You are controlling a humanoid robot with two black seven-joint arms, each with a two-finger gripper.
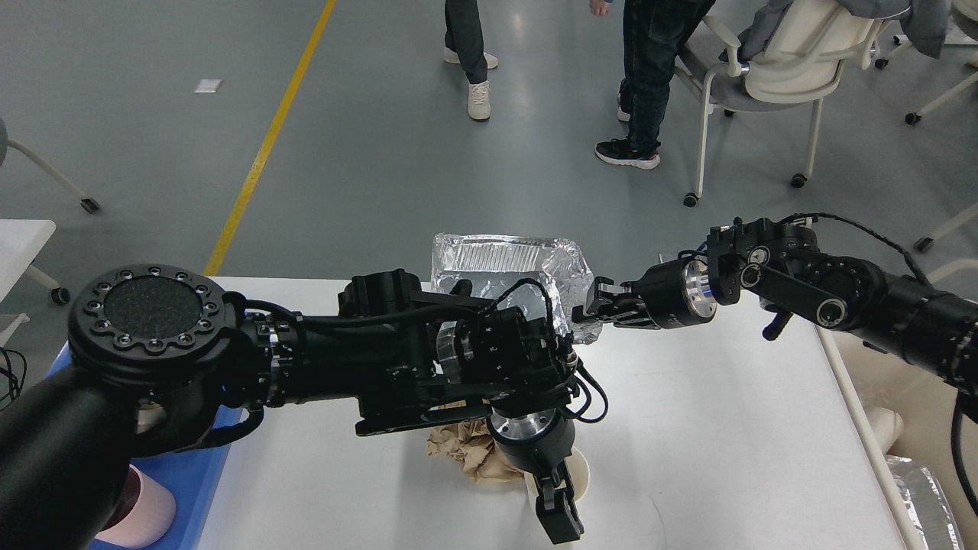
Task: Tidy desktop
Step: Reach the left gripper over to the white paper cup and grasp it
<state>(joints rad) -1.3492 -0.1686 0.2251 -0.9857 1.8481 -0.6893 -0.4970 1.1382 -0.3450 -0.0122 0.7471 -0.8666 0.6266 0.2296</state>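
- The large, smooth white rectangular desktop point(710, 428) filled the lower middle of my head view, with grey floor beyond its far edge.
- My left gripper point(560, 513) pointed down at the near centre of the desktop, over a cream paper cup point(578, 472); the wrist hid most of the cup, and I could not tell how far apart the fingers stood or whether they held it.
- A crumpled brown paper wad point(464, 451) lay touching the cup's left side, partly under my left arm.
- My right gripper point(594, 309) reached in from the right and was closed on the right rim of a crinkled silver foil tray point(500, 263) at the far edge of the desktop.
- My left forearm blocked the tray's near-left part.
- A blue plastic bin point(187, 477) sat at the left, with a pink cup point(149, 516) in it, mostly hidden by my shoulder.
- Two people's legs point(642, 69) and a pale wheeled chair point(772, 69) stood on the floor well behind.
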